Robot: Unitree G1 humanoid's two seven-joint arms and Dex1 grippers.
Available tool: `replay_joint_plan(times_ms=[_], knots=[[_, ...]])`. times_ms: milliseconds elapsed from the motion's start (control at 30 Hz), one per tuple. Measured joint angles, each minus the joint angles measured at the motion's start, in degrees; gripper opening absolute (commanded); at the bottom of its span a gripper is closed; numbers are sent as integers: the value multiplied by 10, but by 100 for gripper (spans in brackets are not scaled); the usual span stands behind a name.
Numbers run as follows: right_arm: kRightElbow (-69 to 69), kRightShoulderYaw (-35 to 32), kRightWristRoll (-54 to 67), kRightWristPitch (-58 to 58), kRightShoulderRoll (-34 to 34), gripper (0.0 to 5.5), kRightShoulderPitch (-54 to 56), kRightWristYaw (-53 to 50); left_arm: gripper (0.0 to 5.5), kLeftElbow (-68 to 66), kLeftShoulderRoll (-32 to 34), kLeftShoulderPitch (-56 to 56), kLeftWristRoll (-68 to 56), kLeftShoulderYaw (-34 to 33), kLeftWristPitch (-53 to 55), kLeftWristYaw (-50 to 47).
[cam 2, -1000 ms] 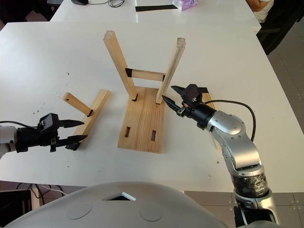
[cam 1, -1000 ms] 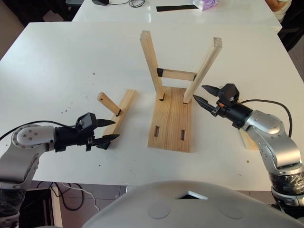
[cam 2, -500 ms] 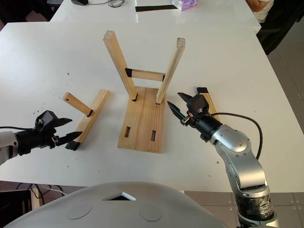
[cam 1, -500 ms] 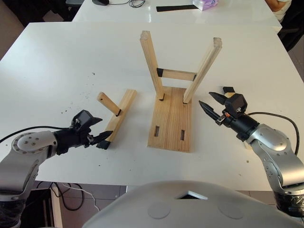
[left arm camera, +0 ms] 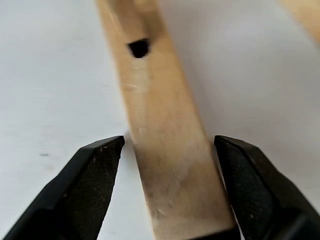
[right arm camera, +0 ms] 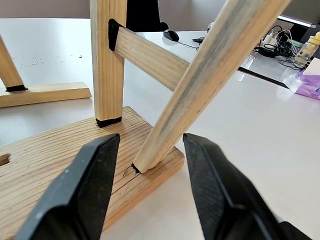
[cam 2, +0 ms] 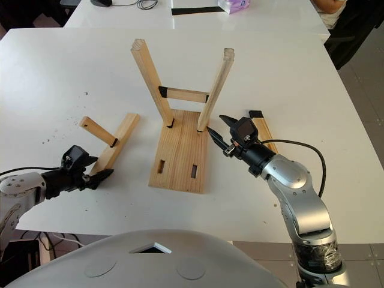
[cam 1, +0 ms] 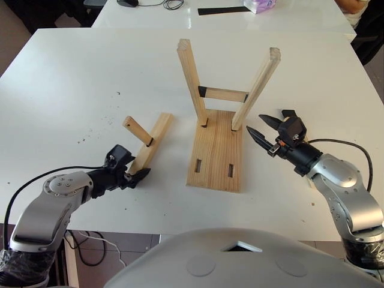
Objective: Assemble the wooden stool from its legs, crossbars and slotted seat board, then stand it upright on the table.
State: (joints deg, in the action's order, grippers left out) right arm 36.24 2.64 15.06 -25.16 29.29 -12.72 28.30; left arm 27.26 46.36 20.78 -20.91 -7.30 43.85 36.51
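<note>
The slotted seat board lies flat mid-table. Two legs stand in its far slots, joined by a crossbar. A loose leg with a crossbar stub lies to its left. My left gripper is open at this leg's near end, its fingers on either side of the wood. My right gripper is open beside the base of the right standing leg. Another leg piece lies partly hidden behind my right arm.
Dark specks dot the white table on the left. A second table behind carries a tissue pack, cables and a black strip. The near table edge runs just under both arms.
My left gripper has moved right to the loose leg's near end and now straddles it. My right gripper drew back from the standing leg, then came up close to its base again.
</note>
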Motion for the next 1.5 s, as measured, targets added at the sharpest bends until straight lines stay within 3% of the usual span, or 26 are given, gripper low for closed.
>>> replay_joint_plan(times_ms=[233, 467, 567, 700, 867, 1000, 1200, 1500], knots=[[-5, 6, -6, 0, -3, 234, 2, -2, 201, -60, -23, -42, 5, 2, -30, -12], [-16, 12, -9, 3, -8, 234, 10, 0, 201, -128, -72, -81, -22, -17, -69, 0], [-25, -1, -5, 4, -4, 234, 21, 7, 201, -168, -106, -155, -110, -84, -79, 25], [-21, -27, 14, 1, 15, 234, 36, 33, 201, -184, -104, -289, -211, -178, -82, 27], [35, -109, 199, -66, 41, 234, 66, 89, 201, -125, -99, -361, -405, -236, -10, 22], [29, -180, 383, -135, 75, 234, 168, 88, 201, -6, -96, -386, -565, -209, 31, 18], [-29, -187, 614, -227, 140, 320, 305, 126, 201, 115, -126, -351, -639, -115, 30, -27], [-77, -142, 677, -276, 172, 320, 393, 140, 201, 130, -106, -330, -602, -73, 15, 19]])
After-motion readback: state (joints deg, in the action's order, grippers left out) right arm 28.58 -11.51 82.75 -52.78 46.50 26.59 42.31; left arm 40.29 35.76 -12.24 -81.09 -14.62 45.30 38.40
